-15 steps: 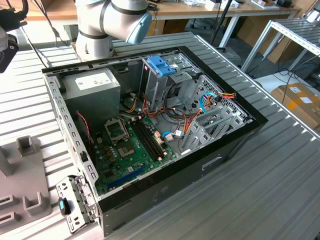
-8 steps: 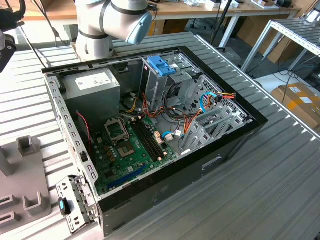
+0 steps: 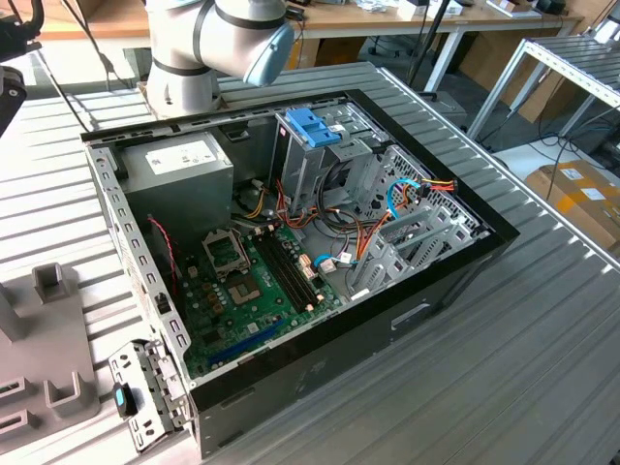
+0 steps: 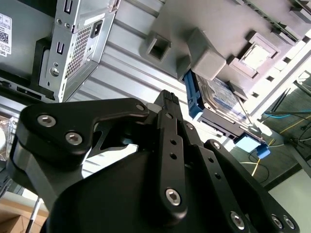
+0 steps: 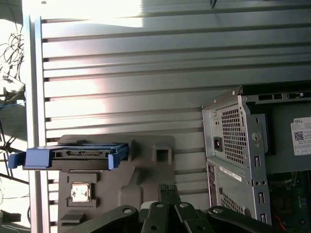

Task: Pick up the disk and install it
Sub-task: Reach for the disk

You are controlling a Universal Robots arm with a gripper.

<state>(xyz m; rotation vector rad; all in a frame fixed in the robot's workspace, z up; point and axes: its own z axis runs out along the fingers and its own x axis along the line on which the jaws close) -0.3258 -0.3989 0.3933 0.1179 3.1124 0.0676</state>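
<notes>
1. In the second wrist view, much of the disk [image 4: 219, 103] is hidden. Grey posts of the fixture [image 4: 206, 58] cover part of its broad face, and the gripper's black links pass just clear of the near end. Only a strip of the label with a blue band shows, and its print is too small to make out
2. In the first wrist view the disk [image 5: 73, 158] shows just its thin side edge, so the label cannot be seen there
3. In the exterior view the fixture [image 3: 48, 339] is cut off by the exterior view's left edge
4. The disk stands on edge in the fixture, which lies on the ribbed bench [image 5: 146, 73] near one of its edges. The disk's long axis runs level, along the bench's ribs. One end appears to reach past the fixture toward that bench edge
5. It is a flat, silver-grey metal slab with blue plastic rails on its sides, and a blue tab sticks out at each end
6. The gripper [image 5: 166, 188] hovers above the fixture, apart from the disk and touching nothing. In both wrist views its fingertips are pressed together with nothing between them, the tip [image 4: 167, 97] pointing toward the fixture
7. The open computer case [image 3: 291, 242] lies just beside the fixture, toward the middle of the bench
</notes>
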